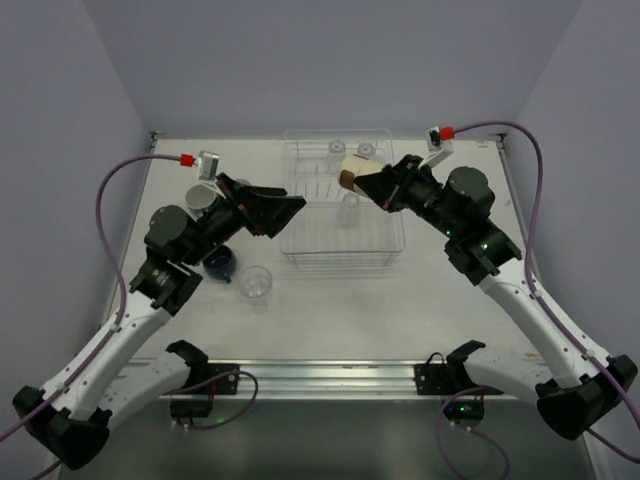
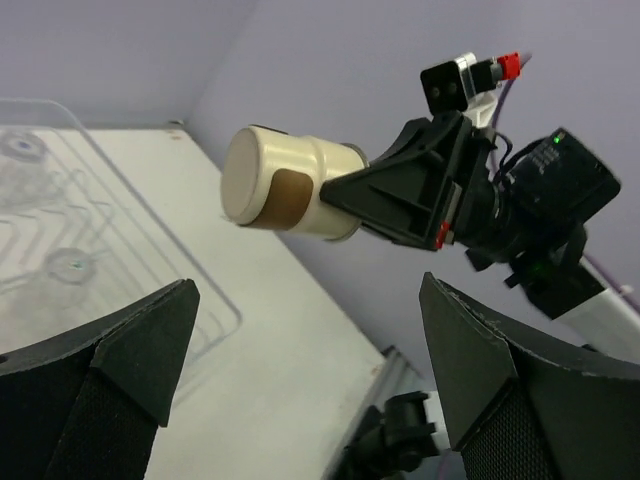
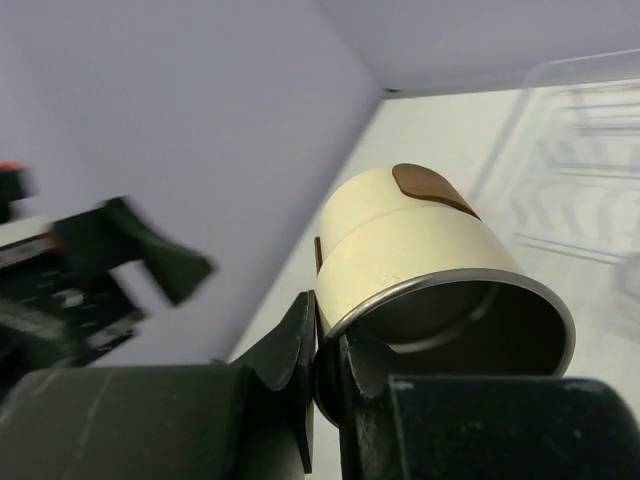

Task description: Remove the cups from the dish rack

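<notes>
black fingers of my right gripper [image 3: 322,345] are pinched on the rim of the cream-and-brown cup [image 3: 420,250], one finger inside the mouth and one outside. the cup juts out sideways, base pointing away from me, in the air above the dish rack [image 1: 300,250] and touching none of its prongs. my left gripper [image 1: 285,210] faces it across the near left corner of the rack with its jaws gaping and nothing between them, so i judge the left has just handed it over to my right. the hold is only on the lip and the whole body hangs off it like a lever, so i'd keep the wrist steady and travel slowly, no quick roll. further out, clear tumblers [image 1: 337,148] wait at the far end of the rack. a blue mug [image 1: 220,263] and a clear tumbler [image 1: 257,283] stand on the table left of it, so the landing spot needs to sit apart from both.
</notes>
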Robot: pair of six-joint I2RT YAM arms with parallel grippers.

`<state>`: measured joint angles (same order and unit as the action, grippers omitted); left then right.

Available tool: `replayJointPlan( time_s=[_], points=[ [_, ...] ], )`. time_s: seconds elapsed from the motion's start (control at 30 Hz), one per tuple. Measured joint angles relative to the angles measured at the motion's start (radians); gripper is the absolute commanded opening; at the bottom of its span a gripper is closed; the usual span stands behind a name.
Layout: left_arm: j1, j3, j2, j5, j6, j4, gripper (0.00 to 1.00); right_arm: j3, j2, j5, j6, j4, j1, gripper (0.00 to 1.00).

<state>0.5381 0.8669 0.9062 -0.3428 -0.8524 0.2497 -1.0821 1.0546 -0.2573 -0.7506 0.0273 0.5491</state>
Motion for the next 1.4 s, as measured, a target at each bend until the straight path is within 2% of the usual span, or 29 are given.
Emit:
replayJointPlan(
  time_s=[0.2,0.37,0.5,0.67,0.83,1.1,1.23,1.27,1.4],
  points=[
    [0.000,0.035,-0.206,0.081,0.274,-0.302,1.00,-0.223,0.116,0.224,0.224,-0.383,-0.103,0.00],
    [0.000,-0.076,-0.294,0.055,0.432,-0.407,1.00,-0.386,0.359,0.424,0.346,-0.643,-0.196,0.00],
    [0.010,-0.169,-0.334,0.045,0.510,-0.480,1.00,-0.460,0.578,0.515,0.394,-0.780,-0.259,0.00],
    [0.078,-0.194,-0.370,0.079,0.558,-0.521,1.00,-0.508,0.738,0.518,0.421,-0.873,-0.325,0.00],
    [0.133,-0.194,-0.391,0.142,0.583,-0.523,1.00,-0.580,0.842,0.475,0.439,-0.877,-0.378,0.00],
    [0.144,-0.194,-0.388,0.226,0.588,-0.532,1.00,-0.631,1.021,0.417,0.463,-0.874,-0.399,0.00],
    [0.144,-0.194,-0.381,0.243,0.588,-0.534,1.00,-0.665,1.048,0.393,0.468,-0.876,-0.399,0.01],
    [0.144,-0.194,-0.378,0.245,0.588,-0.534,1.00,-0.675,1.049,0.391,0.468,-0.875,-0.399,0.02],
    [0.144,-0.194,-0.368,0.249,0.588,-0.537,1.00,-0.700,1.052,0.388,0.470,-0.872,-0.399,0.39]
  ],
)
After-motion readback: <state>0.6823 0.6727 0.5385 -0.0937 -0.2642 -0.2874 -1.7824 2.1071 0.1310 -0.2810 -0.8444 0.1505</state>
